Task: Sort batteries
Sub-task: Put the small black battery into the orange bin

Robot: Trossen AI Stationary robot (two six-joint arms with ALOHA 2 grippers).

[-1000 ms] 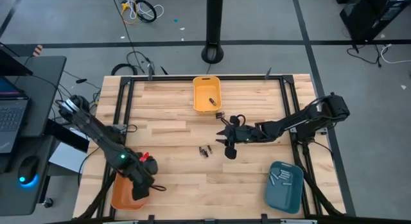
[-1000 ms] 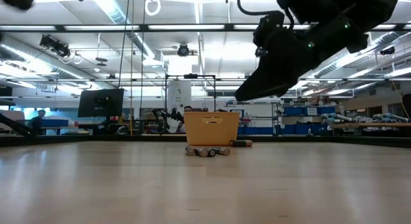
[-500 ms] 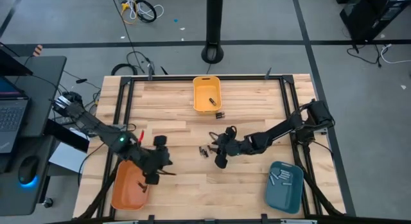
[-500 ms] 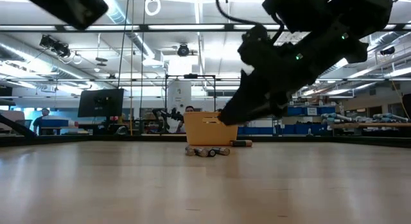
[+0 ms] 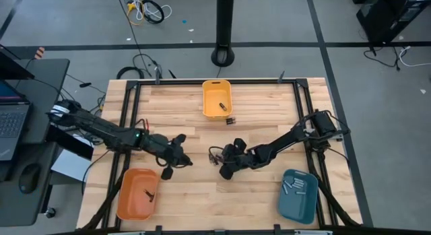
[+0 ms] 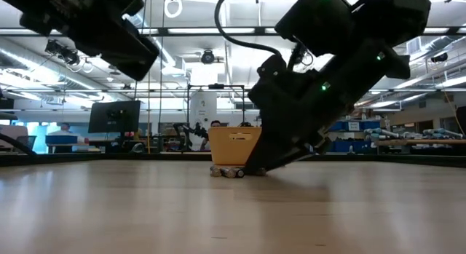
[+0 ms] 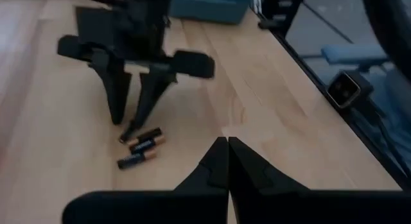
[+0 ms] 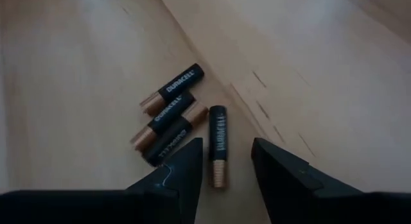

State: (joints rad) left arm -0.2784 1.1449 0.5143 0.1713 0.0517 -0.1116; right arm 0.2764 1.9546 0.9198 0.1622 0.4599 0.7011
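Black-and-copper batteries (image 8: pixel 176 115): lying in a small cluster mid-tabletop (image 5: pixel 269 107).
Right gripper (image 8: pixel 221 163): reaching in low, tilting down, fingers (image 8: pixel 276 169) spreading apart either side of one battery (image 8: pixel 217 144).
Left gripper (image 7: pixel 228 153): hovering beside the orange bin (image 5: pixel 137 194), fingers pressing together, gripping nothing.
Yellow bin (image 5: pixel 217 99): sitting at the far edge.
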